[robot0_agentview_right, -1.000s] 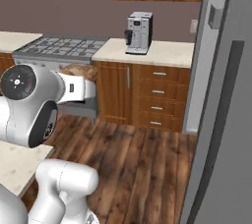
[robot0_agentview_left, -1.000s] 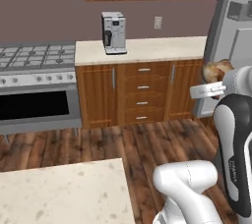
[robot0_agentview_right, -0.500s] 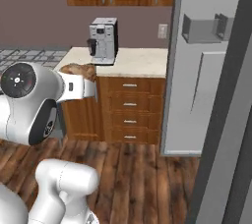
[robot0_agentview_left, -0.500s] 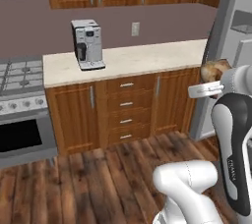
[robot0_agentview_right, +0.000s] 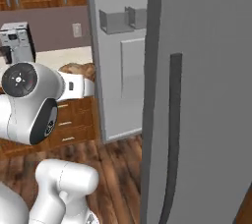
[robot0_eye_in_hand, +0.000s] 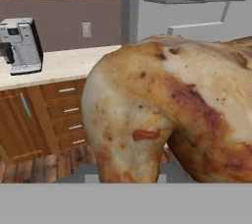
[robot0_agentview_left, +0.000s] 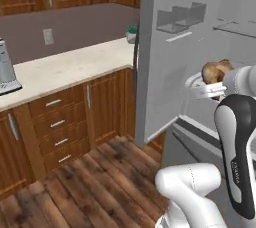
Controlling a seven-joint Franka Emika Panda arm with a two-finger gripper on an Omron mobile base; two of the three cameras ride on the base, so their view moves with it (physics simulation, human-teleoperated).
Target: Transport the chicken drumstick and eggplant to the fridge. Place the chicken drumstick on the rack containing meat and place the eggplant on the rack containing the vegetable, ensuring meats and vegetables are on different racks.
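Note:
My gripper point(robot0_agentview_left: 207, 88) is shut on the chicken drumstick point(robot0_agentview_left: 216, 71), a lumpy golden-brown piece carried at chest height in front of the fridge point(robot0_agentview_left: 175, 72). In the hand view the chicken drumstick point(robot0_eye_in_hand: 162, 115) sits so close that it covers my fingertips. From the right base view the chicken drumstick point(robot0_agentview_right: 78, 70) peeks out above the white hand, left of the fridge point(robot0_agentview_right: 206, 95). The fridge door stands open, with bins point(robot0_agentview_left: 180, 17) on its pale inner side. Faint shelf edges point(robot0_agentview_left: 235, 27) show inside; what lies on the racks is hidden. The eggplant is out of view.
A pale counter point(robot0_agentview_left: 75, 64) over brown wooden drawers runs left of the fridge, with a coffee machine point(robot0_eye_in_hand: 19, 46) on it and a small green plant point(robot0_agentview_left: 131, 31) at its far end. A long dark handle point(robot0_agentview_right: 172, 134) runs down the near grey fridge panel. Wooden floor lies below.
The whole picture has swung as the base moved: the stove has left the views and the open fridge has come in close. The drumstick stays in the shut gripper.

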